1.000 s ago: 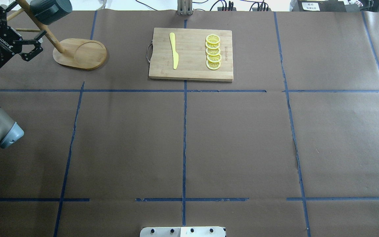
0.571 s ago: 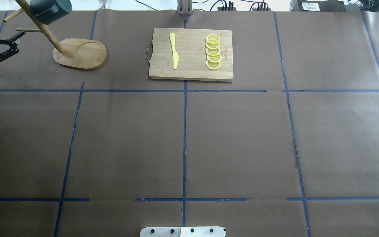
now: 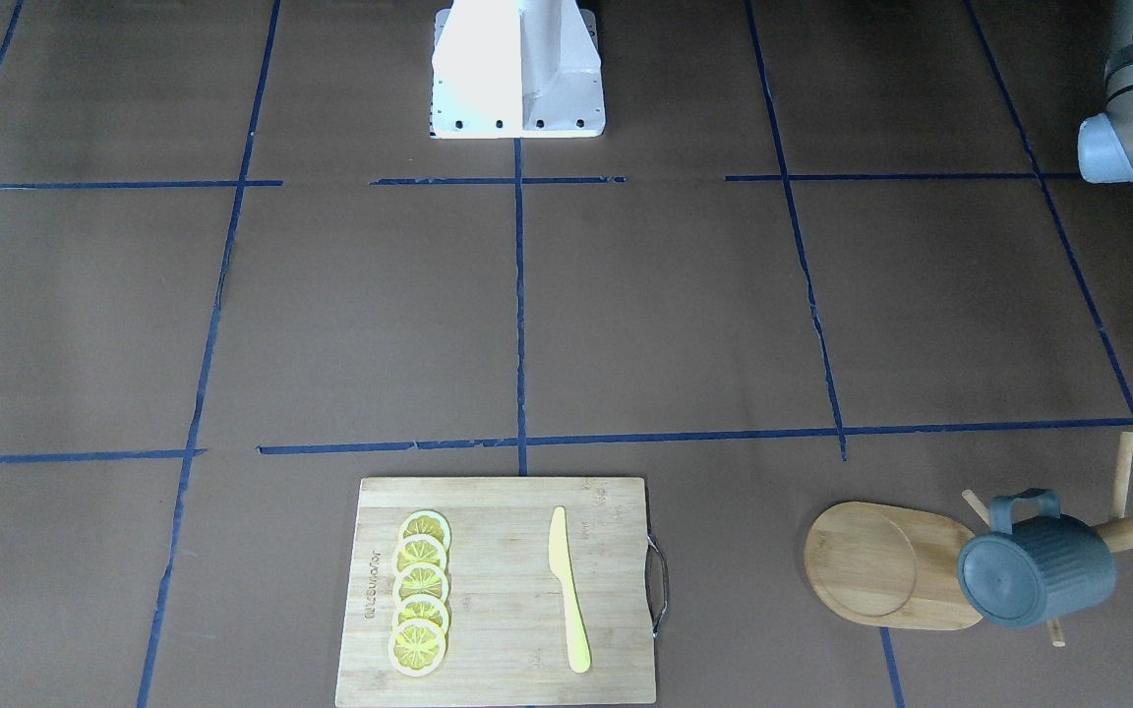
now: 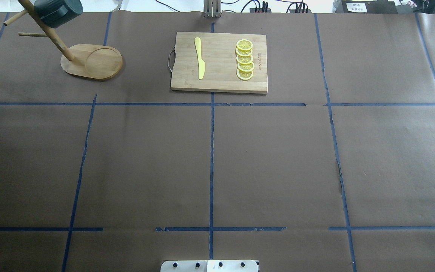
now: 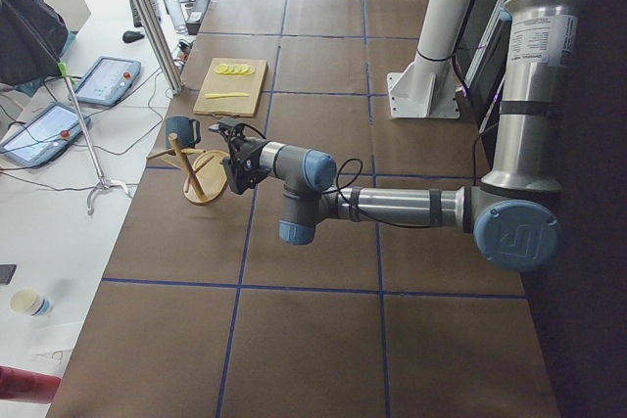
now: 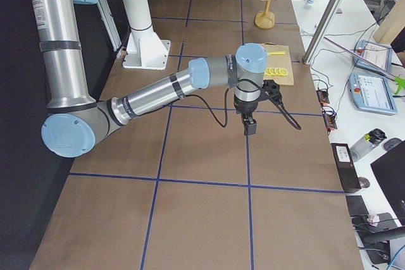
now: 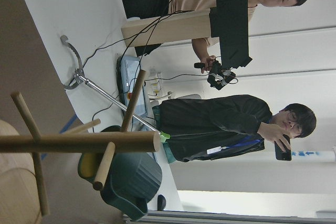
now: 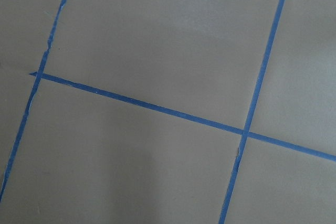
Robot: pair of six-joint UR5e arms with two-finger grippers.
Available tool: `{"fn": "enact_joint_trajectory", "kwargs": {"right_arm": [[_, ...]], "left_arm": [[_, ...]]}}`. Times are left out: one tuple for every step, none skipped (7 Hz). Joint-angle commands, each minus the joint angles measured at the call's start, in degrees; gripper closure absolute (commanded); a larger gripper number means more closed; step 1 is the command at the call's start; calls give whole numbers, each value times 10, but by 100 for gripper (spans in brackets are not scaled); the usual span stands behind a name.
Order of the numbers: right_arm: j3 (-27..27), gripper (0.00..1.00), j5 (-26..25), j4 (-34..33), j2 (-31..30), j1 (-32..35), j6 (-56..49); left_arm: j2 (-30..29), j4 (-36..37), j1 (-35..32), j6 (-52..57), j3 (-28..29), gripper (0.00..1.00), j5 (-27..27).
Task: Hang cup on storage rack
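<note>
The dark blue-grey cup [image 4: 57, 11] hangs by its mouth on a peg of the bamboo storage rack [image 4: 93, 62] at the table's far left. The cup [image 3: 1037, 570] and the rack [image 3: 871, 565] also show in the front-facing view, and in the left wrist view the cup [image 7: 131, 182] hangs under the rack's post [image 7: 79, 142]. My left gripper [image 5: 233, 149] shows only in the exterior left view, close beside the rack and apart from the cup; it is open. My right gripper [image 6: 250, 128] shows only in the exterior right view, above mid-table; it is open.
A rectangular bamboo cutting board [image 4: 219, 83] at the back centre carries several lemon slices [image 4: 244, 59] and a yellow knife [image 4: 200, 56]. Blue tape lines cross the brown table cover. Two people [image 7: 231, 124] stand beyond the table's far edge.
My left gripper, open beside the rack a second ago, has drawn back leftward out of the overhead view. The cup stays hanging on the rack.
</note>
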Motion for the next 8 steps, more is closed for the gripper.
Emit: {"fn": "enact_joint_trajectory", "kwargs": {"right_arm": [[-1, 0, -11, 0, 1, 0, 1], [-2, 0, -11, -1, 0, 0, 2], [-2, 0, -11, -1, -1, 0, 2], [-2, 0, -11, -1, -2, 0, 2], [-3, 0, -11, -1, -3, 1, 2], [-4, 0, -11, -1, -4, 1, 2], [-6, 0, -10, -1, -3, 3, 3], [-6, 0, -9, -2, -4, 8, 4]], "left_arm": [[62, 31, -6, 266, 0, 0, -1], [71, 67, -8, 367, -1, 0, -2], [75, 94, -9, 429, 0, 0, -3], [75, 122, -14, 484, -5, 0, -6], [76, 174, -34, 536, -24, 0, -37], [76, 248, -85, 603, -50, 0, -94], [76, 316, -113, 679, -64, 0, -146], [78, 357, -126, 743, -58, 0, -198]]}}
